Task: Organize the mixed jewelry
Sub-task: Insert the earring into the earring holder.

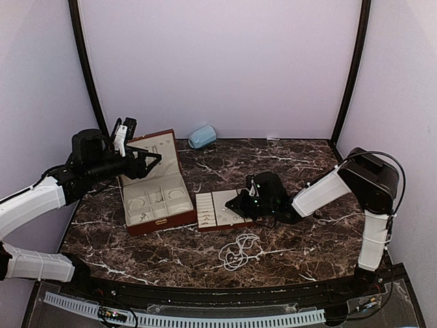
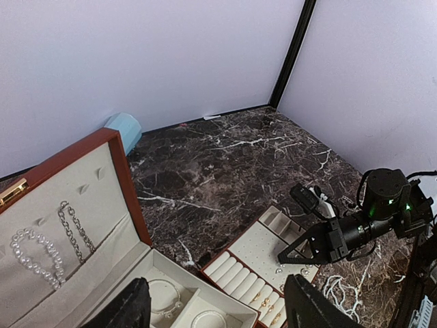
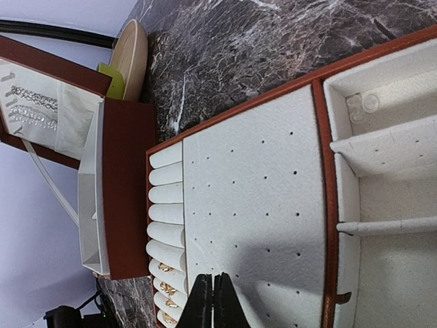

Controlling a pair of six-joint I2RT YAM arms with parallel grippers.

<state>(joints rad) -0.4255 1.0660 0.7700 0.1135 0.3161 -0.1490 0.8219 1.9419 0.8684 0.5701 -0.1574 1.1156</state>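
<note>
Beads (image 1: 237, 250) lie near the tray (image 1: 220, 206). Right gripper (image 3: 212, 301) is closed above the tray; left gripper (image 2: 218, 307) is open.

A white bead strand (image 1: 238, 251) lies tangled on the table (image 1: 293, 160). Thin bangles (image 2: 164, 297) lie in the case (image 1: 161, 225), rings (image 3: 166, 289) between tray (image 3: 259, 205) rolls.

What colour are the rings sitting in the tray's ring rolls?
The rings are gold-toned, and they show clearest in the right wrist view.

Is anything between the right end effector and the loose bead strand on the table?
Nothing visible: the right end effector is over the tray, and only bare tabletop separates that tray from the bead strand.
</note>
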